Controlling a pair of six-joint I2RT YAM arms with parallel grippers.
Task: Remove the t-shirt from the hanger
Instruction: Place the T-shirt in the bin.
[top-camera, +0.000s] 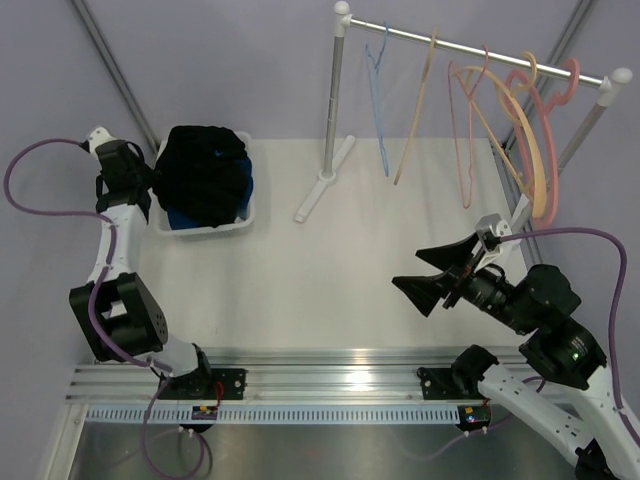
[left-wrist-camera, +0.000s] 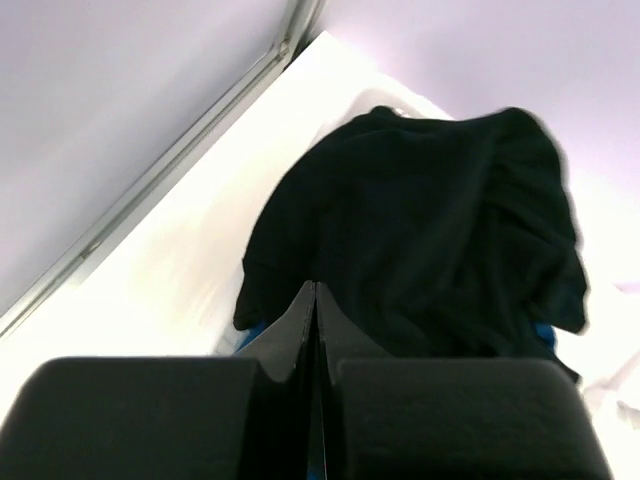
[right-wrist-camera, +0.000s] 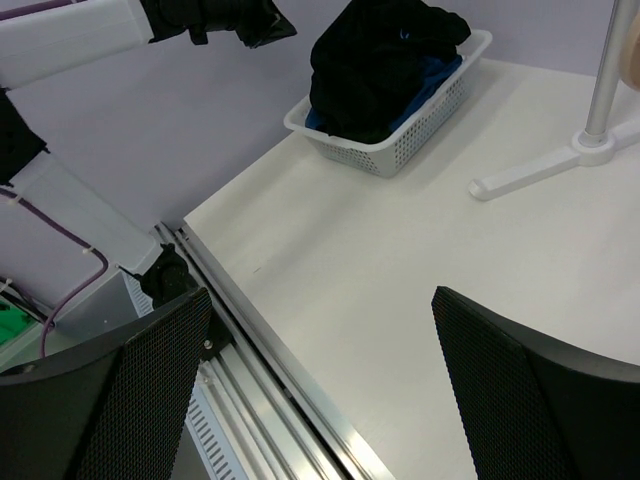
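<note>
White tabletop (top-camera: 300, 280), lavender walls. Black t-shirt (top-camera: 205, 175) heaped in white perforated plastic basket (top-camera: 245, 222) at far left. Left gripper (left-wrist-camera: 315, 300), jaws pressed together and empty, hangs over it. Right gripper (top-camera: 432, 270), jaws wide apart, near right edge. Only overhead view shows pastel wire hangers (top-camera: 470, 130) on rail (top-camera: 470, 48).

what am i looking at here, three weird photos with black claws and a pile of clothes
These are two robot arms bolted to a white table. One photo looks down from above; the other two come from cameras on each wrist. The left gripper is shut and empty, hovering by a white basket holding a black t-shirt on top of something blue. The right gripper is wide open, holding nothing. At the back stands a clothes rack with bare hangers.
</note>
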